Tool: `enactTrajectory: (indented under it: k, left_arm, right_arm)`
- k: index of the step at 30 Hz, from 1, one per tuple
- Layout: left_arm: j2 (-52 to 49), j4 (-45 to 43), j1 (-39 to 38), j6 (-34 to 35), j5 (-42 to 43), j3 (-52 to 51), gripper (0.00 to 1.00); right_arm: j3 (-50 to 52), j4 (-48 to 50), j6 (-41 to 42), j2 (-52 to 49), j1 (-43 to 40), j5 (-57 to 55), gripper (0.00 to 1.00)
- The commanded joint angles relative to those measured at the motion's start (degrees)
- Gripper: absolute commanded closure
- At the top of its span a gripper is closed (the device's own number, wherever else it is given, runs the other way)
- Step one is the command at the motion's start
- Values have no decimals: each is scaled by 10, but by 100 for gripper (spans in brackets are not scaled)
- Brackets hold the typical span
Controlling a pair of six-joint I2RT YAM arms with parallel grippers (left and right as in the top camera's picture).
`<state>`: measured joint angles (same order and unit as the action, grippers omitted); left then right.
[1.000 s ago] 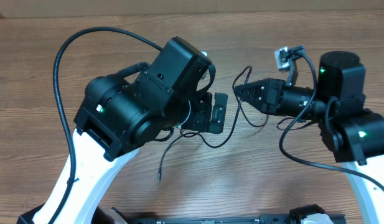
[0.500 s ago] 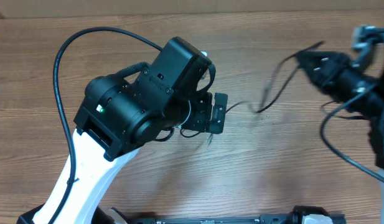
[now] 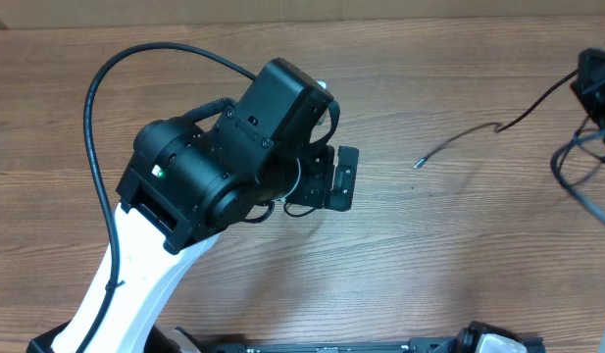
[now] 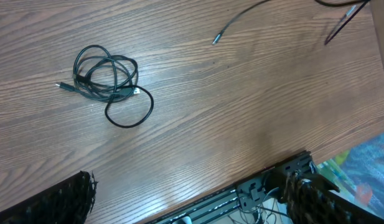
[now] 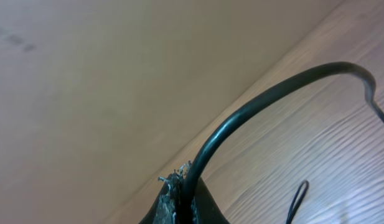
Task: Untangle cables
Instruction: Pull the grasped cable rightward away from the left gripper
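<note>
Black and thin, a single cord (image 3: 459, 137) stretches in a long line across the wooden surface (image 3: 429, 255), its small plug end (image 3: 417, 164) loose near the middle and its other end rising to the far right edge. There the right fingers (image 5: 173, 205) are closed tight on it, and the cord arches up and away from their tips. Holding it this far out looks meant to keep it separate from the rest. The coiled bundle (image 4: 104, 92) lies well apart from that cord, as seen from the left wrist camera: a few loose overlapping loops flat on the wood, with a plug poking out on each side. From overhead it is hidden beneath the left arm. The left fingers (image 4: 67, 202) hang above it spread wide with nothing between them, probably placed ready to come down on the bundle.
</note>
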<state>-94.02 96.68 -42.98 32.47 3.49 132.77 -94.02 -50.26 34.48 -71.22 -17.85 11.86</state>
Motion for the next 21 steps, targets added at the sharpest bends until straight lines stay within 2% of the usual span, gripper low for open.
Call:
enactTrajectory:
  k: [1, 6, 10, 19, 21]
  left_arm:
    - [5, 1, 2, -3, 4, -3, 1]
    - [3, 1, 2, -3, 4, -3, 1]
    - [0, 1, 2, -3, 4, -3, 0]
    - [-7, 1, 2, -3, 6, -3, 0]
    - [-7, 1, 2, -3, 6, -3, 1]
  right_arm:
    - [-13, 23, -5, -37, -2, -50, 96]
    - [-13, 51, -4, -95, -2, -5, 96]
    - [-13, 28, -4, -123, -2, 8, 96]
    - [-12, -154, -5, -144, -2, 6, 91]
    - [-12, -203, -19, -144, -2, 7, 85]
